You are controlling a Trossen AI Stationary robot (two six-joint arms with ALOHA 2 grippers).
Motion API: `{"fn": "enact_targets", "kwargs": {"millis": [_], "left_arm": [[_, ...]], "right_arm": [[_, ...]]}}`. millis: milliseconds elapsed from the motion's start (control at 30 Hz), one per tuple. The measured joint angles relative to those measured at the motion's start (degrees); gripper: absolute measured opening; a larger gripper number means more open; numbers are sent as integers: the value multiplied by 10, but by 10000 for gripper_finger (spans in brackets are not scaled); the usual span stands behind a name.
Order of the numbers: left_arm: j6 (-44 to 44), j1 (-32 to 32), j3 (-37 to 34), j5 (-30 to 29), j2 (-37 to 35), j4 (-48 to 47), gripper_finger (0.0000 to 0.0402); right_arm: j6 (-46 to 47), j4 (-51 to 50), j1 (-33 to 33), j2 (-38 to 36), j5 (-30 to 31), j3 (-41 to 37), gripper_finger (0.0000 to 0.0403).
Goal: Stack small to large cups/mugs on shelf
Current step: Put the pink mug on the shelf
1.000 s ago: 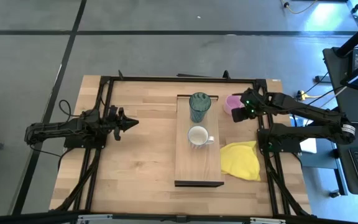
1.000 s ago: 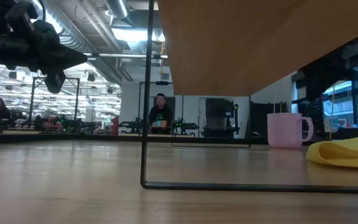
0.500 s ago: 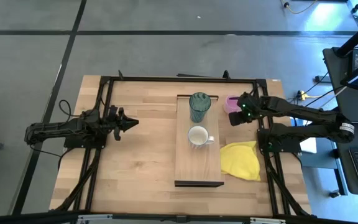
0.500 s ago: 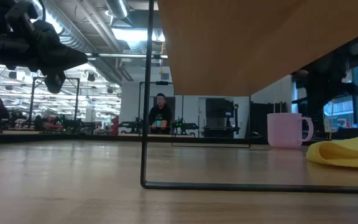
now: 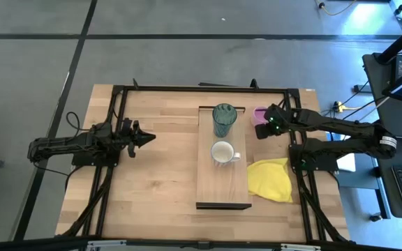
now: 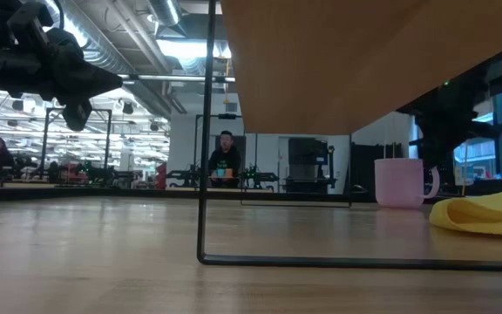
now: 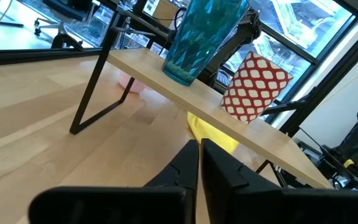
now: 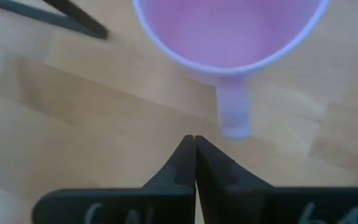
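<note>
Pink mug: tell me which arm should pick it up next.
Right. The right gripper is shut and just beside the pink mug, its handle just ahead in the right wrist view. The left gripper waits across the shelf, far from it.

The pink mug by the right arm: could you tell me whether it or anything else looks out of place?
The pink mug stands upright on the tabletop beside the shelf, not on it with the teal tumbler and white mug. A crumpled yellow cloth lies nearby. Nothing is spilled or tipped.
</note>
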Motion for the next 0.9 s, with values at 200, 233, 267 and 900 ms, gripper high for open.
{"fn": "enact_targets", "kwargs": {"millis": [200, 233, 267, 900], "left_arm": [[0, 0, 0, 0, 0, 0, 3], [0, 0, 0, 0, 0, 0, 2], [0, 0, 0, 0, 0, 0, 1], [0, 0, 0, 0, 0, 0, 33]], "right_arm": [[-3, 2, 0, 2, 61, 0, 0], [-3, -2, 0, 2, 70, 0, 0], [-3, -6, -1, 2, 75, 0, 0], [-55, -15, -72, 2, 152, 0, 0]]}}
